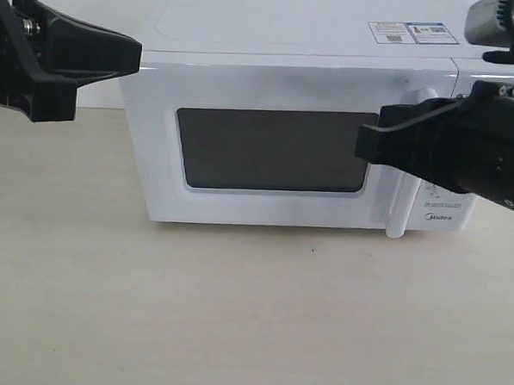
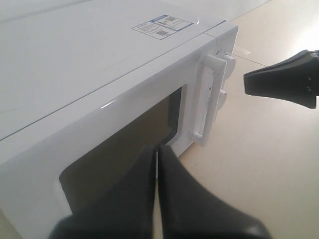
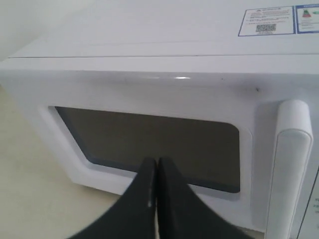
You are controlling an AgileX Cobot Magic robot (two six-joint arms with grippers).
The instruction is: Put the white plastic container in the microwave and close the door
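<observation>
The white microwave (image 1: 289, 82) stands at the back of the table, and its door (image 1: 268, 150) with the dark window is closed. The vertical white bar handle (image 1: 400, 209) runs down the door's right side. The white plastic container appears in no view. My left gripper (image 1: 137, 52) hovers shut and empty in front of the microwave's upper left corner. My right gripper (image 1: 361, 139) is shut and empty just in front of the handle. The left wrist view shows shut fingertips (image 2: 157, 148) before the window; in the right wrist view, my right gripper (image 3: 157, 162) points at the door (image 3: 159, 144).
A beige tabletop (image 1: 233, 312) stretches in front of the microwave. Labels (image 1: 412, 32) lie on the microwave's top. The dials (image 2: 229, 64) sit beside the handle (image 2: 208, 99); in the exterior view my right arm covers them, with the Midea logo (image 1: 437, 219) showing below.
</observation>
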